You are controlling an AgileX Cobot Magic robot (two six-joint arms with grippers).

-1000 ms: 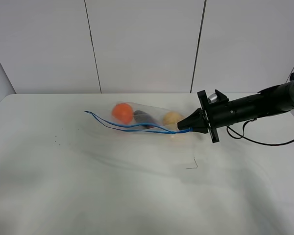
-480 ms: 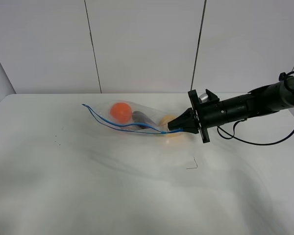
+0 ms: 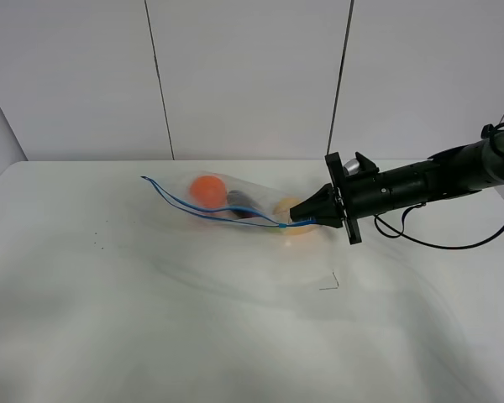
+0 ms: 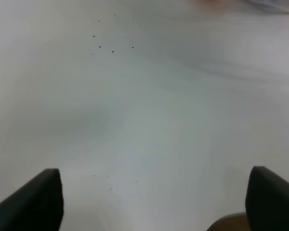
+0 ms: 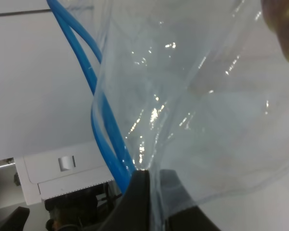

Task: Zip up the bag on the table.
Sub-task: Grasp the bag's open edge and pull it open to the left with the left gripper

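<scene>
Item: bag (image 3: 235, 200), on the table (image 3: 151, 319) toward 12 o'clock, with produce (image 3: 207, 191) inside. My right fingers (image 3: 306, 218) are closed on its blue zipper strip (image 3: 193, 207) at the bag's 3 o'clock end; the strip is apparently parted beyond the grip. My left fingers (image 4: 38, 199) are spread wide, holding nothing, over bare table.

left tool (image 4: 154, 195) cropped at frame edge, blurred table (image 4: 149, 110), indistinct dark specks (image 4: 106, 47)

Bright, soft light; glints on bag (image 5: 154, 113)
</scene>
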